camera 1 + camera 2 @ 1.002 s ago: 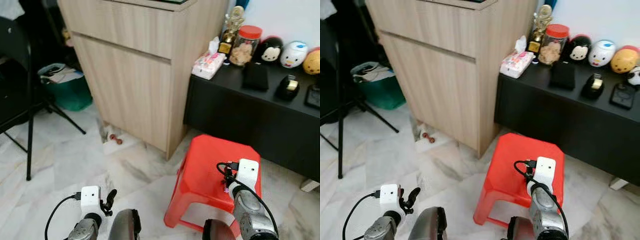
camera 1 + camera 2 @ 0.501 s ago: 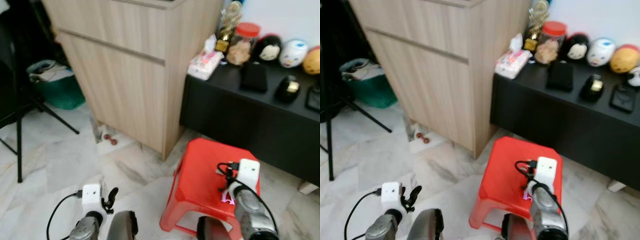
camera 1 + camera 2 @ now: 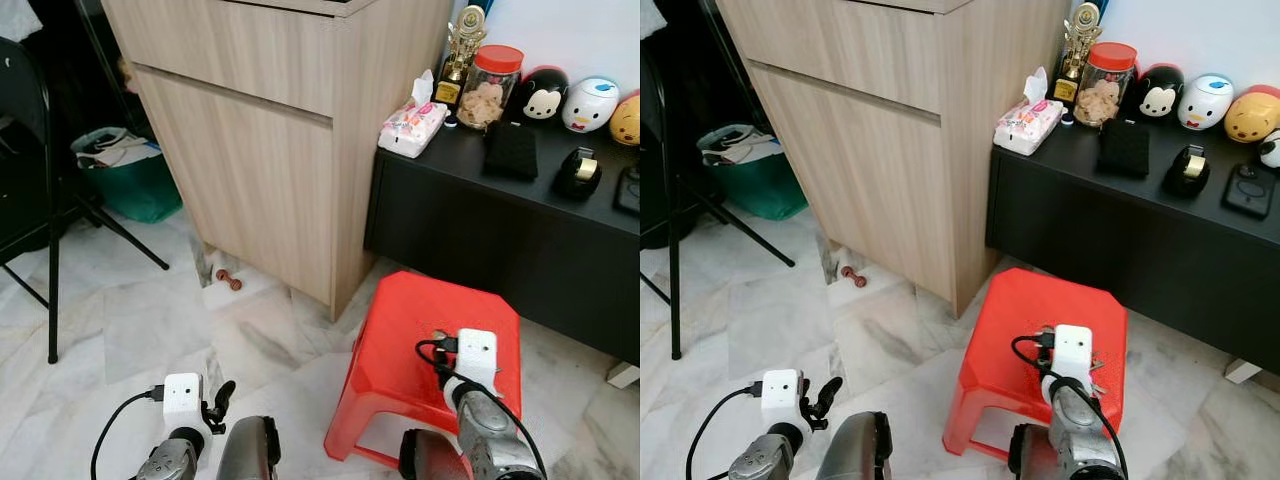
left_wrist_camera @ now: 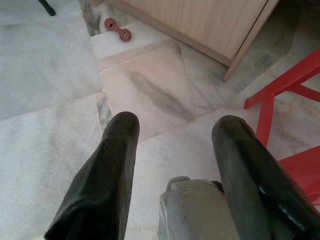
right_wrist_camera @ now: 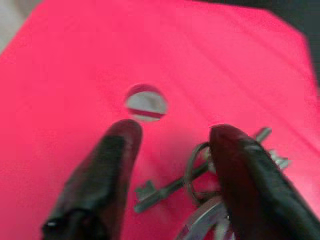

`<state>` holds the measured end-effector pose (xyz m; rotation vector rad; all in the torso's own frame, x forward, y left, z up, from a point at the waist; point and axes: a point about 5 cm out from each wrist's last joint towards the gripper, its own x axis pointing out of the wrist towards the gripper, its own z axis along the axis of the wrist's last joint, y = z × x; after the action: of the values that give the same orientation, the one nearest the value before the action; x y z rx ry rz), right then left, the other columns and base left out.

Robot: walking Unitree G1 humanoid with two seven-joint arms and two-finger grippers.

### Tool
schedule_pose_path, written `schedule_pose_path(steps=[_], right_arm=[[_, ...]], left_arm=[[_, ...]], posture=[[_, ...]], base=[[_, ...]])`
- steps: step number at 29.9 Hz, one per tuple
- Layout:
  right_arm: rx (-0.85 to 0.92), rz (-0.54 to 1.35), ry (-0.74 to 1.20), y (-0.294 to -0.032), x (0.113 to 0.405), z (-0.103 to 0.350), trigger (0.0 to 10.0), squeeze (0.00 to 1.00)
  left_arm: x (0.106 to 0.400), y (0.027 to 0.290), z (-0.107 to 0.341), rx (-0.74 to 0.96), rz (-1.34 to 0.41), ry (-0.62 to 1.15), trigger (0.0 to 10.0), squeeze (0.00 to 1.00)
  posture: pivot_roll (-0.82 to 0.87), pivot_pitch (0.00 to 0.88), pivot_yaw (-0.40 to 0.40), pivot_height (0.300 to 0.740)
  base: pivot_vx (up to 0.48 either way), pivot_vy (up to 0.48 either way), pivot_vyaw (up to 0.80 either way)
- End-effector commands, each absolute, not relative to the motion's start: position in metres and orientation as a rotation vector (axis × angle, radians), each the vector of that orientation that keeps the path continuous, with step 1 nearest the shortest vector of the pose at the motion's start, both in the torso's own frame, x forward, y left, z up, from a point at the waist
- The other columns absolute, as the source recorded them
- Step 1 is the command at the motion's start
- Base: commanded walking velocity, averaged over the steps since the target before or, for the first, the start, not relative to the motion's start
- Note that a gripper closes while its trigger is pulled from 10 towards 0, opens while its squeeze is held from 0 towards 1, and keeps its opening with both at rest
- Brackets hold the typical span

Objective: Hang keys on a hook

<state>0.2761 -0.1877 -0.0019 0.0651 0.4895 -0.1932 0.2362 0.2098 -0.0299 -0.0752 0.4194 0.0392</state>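
A bunch of metal keys (image 5: 162,189) on a ring lies flat on the top of a red plastic stool (image 3: 420,320). My right gripper (image 5: 175,132) hovers open just above the stool top. The key ring sits by one black finger (image 5: 240,170) and partly under it, and the jaws are not closed on anything. In the right eye view the keys (image 3: 1096,366) peek out beside my right wrist (image 3: 1072,352). My left gripper (image 4: 175,124) hangs open and empty low over the marble floor, left of the stool.
A tall wooden cabinet (image 3: 270,150) stands behind the stool. Beside it a low black sideboard (image 3: 500,220) carries a jar, a tissue pack and figurines. A green bin (image 3: 130,180) and black chair legs (image 3: 52,260) are at left. A small red dumbbell (image 4: 118,30) lies on the floor.
The head camera swung slightly, so the whole scene shifted. My right wrist has slid a little to the left over the stool top. The left arm hangs as before.
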Motion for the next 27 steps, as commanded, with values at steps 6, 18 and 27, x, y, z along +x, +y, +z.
schedule_pose_path(steps=[6, 18, 27], right_arm=[[0.076, -0.172, 0.464, -0.186, 0.274, -0.002, 10.0, 1.00], [0.039, -0.118, 0.354, -0.181, 0.267, 0.012, 10.0, 1.00], [0.034, -0.095, 0.423, -0.175, 0.249, 0.003, 10.0, 0.00]], left_arm=[[0.228, 0.211, -0.038, -0.064, 0.038, 0.472, 10.0, 0.00], [0.228, 0.211, -0.038, -0.051, 0.025, 0.482, 10.0, 0.00], [0.224, 0.211, -0.041, -0.051, 0.029, 0.496, 10.0, 0.00]], posture=[[0.11, 0.104, 0.009, 0.584], [0.11, 0.092, 0.006, 0.584], [0.11, 0.104, 0.002, 0.584]], base=[[0.000, 0.000, 0.00], [0.000, 0.000, 0.00], [0.000, 0.000, 0.00]])
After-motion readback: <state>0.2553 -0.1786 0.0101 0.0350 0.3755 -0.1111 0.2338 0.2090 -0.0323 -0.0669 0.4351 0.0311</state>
